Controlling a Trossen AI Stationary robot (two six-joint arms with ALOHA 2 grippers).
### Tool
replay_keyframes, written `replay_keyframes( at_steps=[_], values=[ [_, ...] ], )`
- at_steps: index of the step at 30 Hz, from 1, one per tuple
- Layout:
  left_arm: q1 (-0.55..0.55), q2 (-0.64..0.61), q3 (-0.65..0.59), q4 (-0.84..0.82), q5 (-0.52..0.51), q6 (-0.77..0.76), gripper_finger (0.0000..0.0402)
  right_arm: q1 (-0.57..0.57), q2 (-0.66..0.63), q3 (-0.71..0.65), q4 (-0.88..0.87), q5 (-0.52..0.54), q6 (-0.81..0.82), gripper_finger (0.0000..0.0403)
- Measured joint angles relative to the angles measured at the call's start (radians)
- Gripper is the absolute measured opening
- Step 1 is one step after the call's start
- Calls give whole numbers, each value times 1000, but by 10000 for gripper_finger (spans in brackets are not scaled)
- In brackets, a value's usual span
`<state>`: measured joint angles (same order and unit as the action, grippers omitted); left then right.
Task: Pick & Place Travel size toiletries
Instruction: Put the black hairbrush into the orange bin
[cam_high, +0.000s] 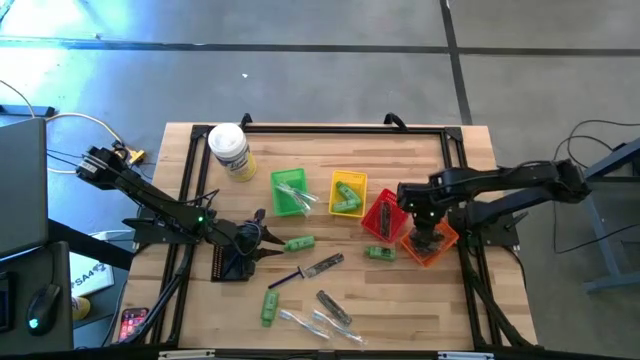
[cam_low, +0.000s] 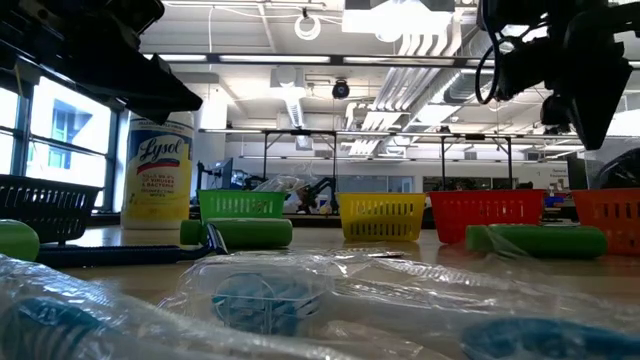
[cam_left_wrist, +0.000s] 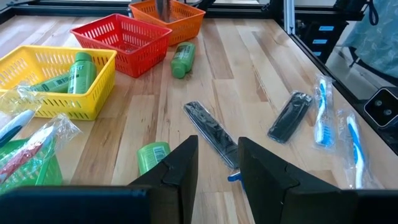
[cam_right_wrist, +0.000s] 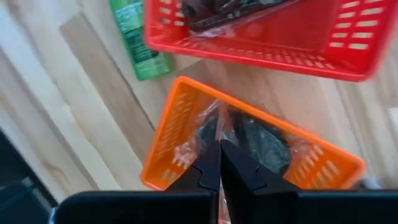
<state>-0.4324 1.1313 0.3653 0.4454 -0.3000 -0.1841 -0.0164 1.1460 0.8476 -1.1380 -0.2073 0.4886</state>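
Note:
Travel size toiletries lie loose on the wooden table: green bottles (cam_high: 298, 243) (cam_high: 378, 253) (cam_high: 268, 305), a dark flat packet (cam_left_wrist: 211, 130), a dark grey oblong piece (cam_left_wrist: 289, 115) and clear slim packets (cam_left_wrist: 323, 115). My left gripper (cam_left_wrist: 217, 168) hovers open and empty beside a black basket (cam_high: 230, 262), the dark packet showing through its gap. My right gripper (cam_right_wrist: 219, 163) is shut and points down over the orange basket (cam_right_wrist: 168, 124), where dark pouches in clear wrap (cam_right_wrist: 261, 143) lie. My right gripper's shut fingertips stand just above the clear-wrapped dark pouch in the orange basket. Whether they touch the wrap I cannot tell, since the fingers themselves cover that spot.
A row of small baskets crosses the table: green (cam_high: 290, 190), yellow (cam_high: 347, 192) with green bottles, red (cam_high: 385, 215) with a dark packet. A big white jar (cam_high: 230, 150) stands at the far left. A black frame rims the table (cam_high: 330, 128).

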Motion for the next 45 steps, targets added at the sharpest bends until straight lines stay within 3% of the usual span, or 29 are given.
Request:
replay_keyframes(
  at_steps=[11,19,30,34,45],
  values=[
    [0,0,0,0,0,0,112,-14,16,-1,-1,45,-49,2],
    [0,0,0,0,0,0,112,23,10,-1,-7,-119,-38,2],
    [0,0,0,0,0,18,112,100,10,0,-9,-205,-9,2],
    [0,0,0,0,0,23,112,110,10,12,-22,-291,7,2],
    [0,0,0,1,0,23,112,129,23,89,-100,-203,-3,2]
  ],
)
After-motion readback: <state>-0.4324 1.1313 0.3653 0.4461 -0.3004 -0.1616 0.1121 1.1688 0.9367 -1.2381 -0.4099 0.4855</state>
